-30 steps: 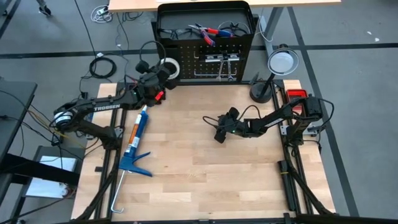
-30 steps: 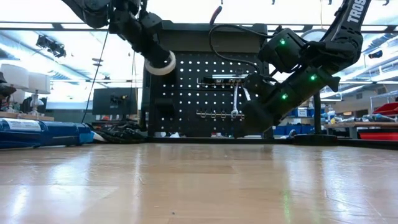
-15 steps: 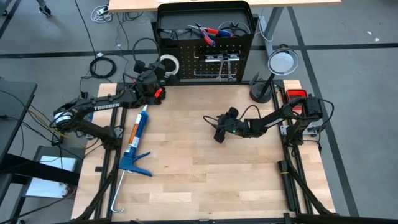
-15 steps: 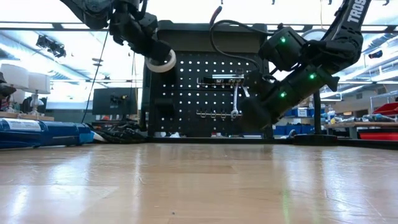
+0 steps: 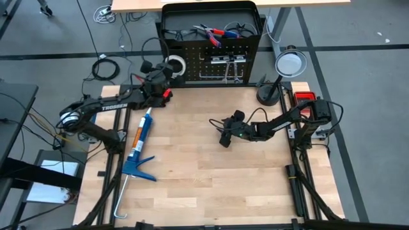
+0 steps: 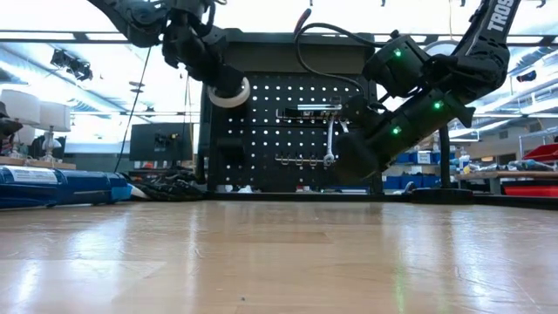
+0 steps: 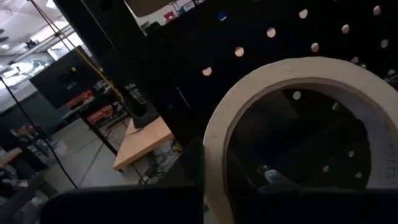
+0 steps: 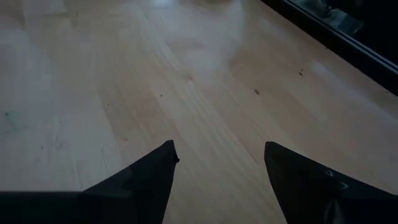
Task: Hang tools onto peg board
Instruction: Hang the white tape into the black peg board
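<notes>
At peg board [image 5: 217, 54]: left gripper [image 5: 167, 69] holds tape roll [image 5: 176, 64].

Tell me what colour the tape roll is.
White, or off-white; the tape roll shows best in the left wrist view.

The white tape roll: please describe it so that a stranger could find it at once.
Look at the peg board at the table's far edge. At its left side, the left gripper holds the white tape roll up against the panel. It is the only pale ring there; the hanging wrenches are silver.
</notes>
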